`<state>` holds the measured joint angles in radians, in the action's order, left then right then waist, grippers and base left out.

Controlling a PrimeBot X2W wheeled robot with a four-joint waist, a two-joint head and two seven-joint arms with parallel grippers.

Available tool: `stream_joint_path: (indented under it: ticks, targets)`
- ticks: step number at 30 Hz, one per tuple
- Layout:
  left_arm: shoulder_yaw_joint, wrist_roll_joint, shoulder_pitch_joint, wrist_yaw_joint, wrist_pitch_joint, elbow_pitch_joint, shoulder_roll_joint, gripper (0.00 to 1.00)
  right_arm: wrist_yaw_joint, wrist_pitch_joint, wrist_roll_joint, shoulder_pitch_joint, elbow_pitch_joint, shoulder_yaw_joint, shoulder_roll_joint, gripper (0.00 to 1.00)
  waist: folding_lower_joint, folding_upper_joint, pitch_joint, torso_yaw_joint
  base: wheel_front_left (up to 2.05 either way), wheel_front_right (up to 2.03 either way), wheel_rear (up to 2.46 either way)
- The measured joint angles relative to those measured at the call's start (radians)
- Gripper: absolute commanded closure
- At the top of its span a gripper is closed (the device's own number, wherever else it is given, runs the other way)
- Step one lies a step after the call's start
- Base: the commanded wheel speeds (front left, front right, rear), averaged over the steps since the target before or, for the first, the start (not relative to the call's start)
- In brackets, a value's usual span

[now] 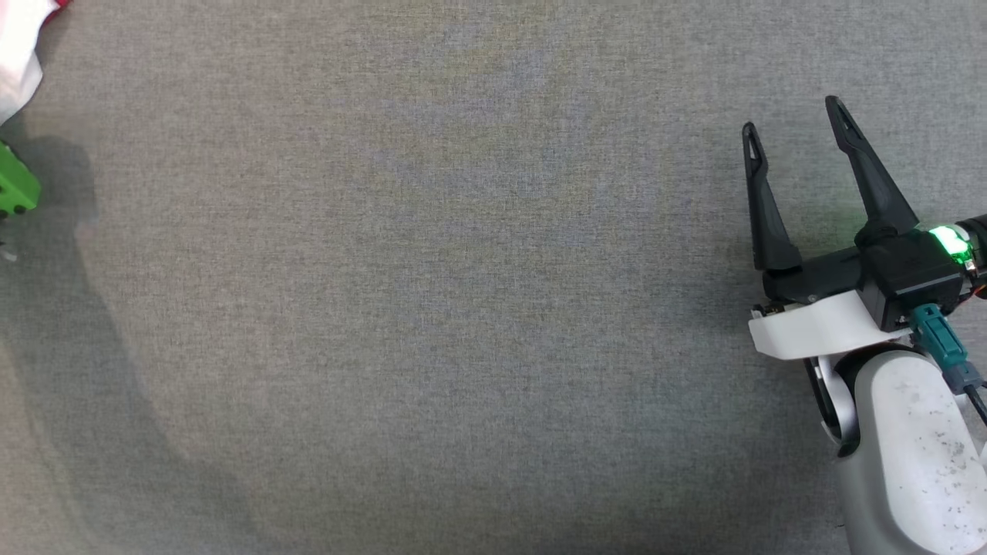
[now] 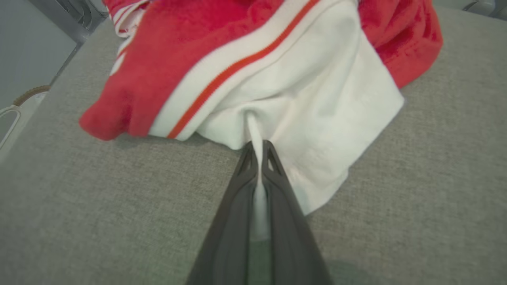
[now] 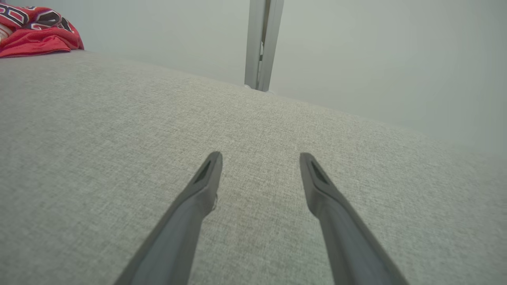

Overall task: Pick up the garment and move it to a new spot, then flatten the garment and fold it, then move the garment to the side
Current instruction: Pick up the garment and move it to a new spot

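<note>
The garment (image 1: pixel 15 62) runs off the head view's left edge. Left gripper (image 2: pixel 258 149), fingers closed, pinches its white fold; right gripper (image 1: pixel 791 114), fingers apart, hangs over open table (image 1: pixel 432 308).

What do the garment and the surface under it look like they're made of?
The garment: soft cloth, probably knit; red areas look fuzzy, fleece-like, white panel smoother and matte. It creases into a thin fold where the left tool pinches it. The surface: grey woven fabric covering, matte, with visible heathered weave; what lies beneath can't be told.
</note>
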<state>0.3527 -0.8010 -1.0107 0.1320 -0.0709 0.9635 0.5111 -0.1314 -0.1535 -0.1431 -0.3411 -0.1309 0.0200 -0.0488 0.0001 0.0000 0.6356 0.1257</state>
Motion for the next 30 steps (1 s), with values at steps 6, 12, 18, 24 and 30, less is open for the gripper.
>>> stream_joint_path:
  ticks: [6, 12, 18, 24, 30]
  targets:
    - [0.033, 0.014, -0.021, 0.000, 0.085, 0.008, 0.060, 1.00, 0.000, -0.033, 0.033, -0.005, 0.054, -0.001, 0.000, 0.00, 0.0000, 0.0000, -0.046, -0.004, 0.00, 0.00, 0.00]
    - [0.075, 0.069, -0.070, 0.000, 0.161, -0.017, 0.138, 1.00, 0.000, -0.071, 0.084, -0.005, 0.130, 0.011, 0.000, 0.00, 0.0000, 0.0000, -0.121, -0.013, 0.00, 0.00, 0.00]
    - [0.137, 0.127, -0.135, 0.000, 0.196, -0.092, 0.205, 1.00, 0.000, -0.099, 0.149, 0.007, 0.207, 0.017, 0.000, 0.00, 0.0000, 0.0000, -0.223, -0.029, 0.00, 0.00, 0.00]
    - [0.228, 0.179, -0.205, 0.000, 0.159, -0.212, 0.219, 1.00, 0.000, -0.107, 0.209, 0.039, 0.255, 0.017, 0.000, 0.00, 0.0000, 0.0000, -0.330, -0.057, 0.00, 0.00, 0.00]
    - [0.314, 0.185, -0.271, 0.000, 0.110, -0.353, 0.201, 1.00, 0.000, -0.108, 0.256, 0.075, 0.253, 0.014, 0.000, 0.00, -0.0001, 0.0000, -0.427, -0.104, 0.00, 0.00, 0.00]
